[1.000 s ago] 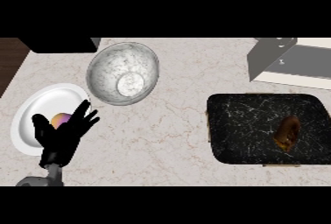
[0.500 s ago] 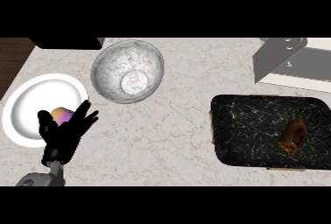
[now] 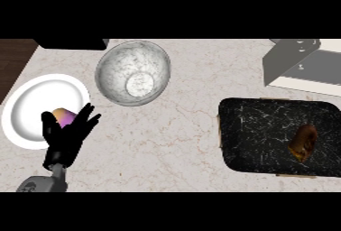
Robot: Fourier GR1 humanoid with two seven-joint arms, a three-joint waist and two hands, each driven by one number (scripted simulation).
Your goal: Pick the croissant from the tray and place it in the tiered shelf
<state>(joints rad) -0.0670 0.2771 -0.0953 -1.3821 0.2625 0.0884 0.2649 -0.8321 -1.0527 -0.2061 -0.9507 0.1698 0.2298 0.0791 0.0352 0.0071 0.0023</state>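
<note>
Rising from the lower left edge of the head view, the left hand [image 3: 66, 135] stands on a short stretch of grey forearm, palm toward the camera and fingers [image 3: 85, 113] pointing up and slightly spread. The fingers are straight and relaxed, with nothing held between them and the thumb. The hand overlaps the lower right rim of a white plate [image 3: 33, 103]; behind the fingertips a small item in purple and orange [image 3: 63, 115] shows on that plate, partly hidden, and its identity cannot be told. The right hand does not appear in the view.

The croissant [image 3: 304, 142] lies in the black marbled tray [image 3: 260, 135], toward the tray's right side, set lengthwise from top to bottom, well apart from the left hand. The tray sits at the right of the counter [image 3: 186, 126], a pale marble surface. The tiered shelf [image 3: 300, 63], grey with white panels, stands at the upper right corner, just above the tray and cut off by the view's edge. A grey marbled bowl [image 3: 133, 72] rests at upper centre-left, just beside the plate. A dark object [image 3: 70, 43] sits at the top left edge, only partly in view.
</note>
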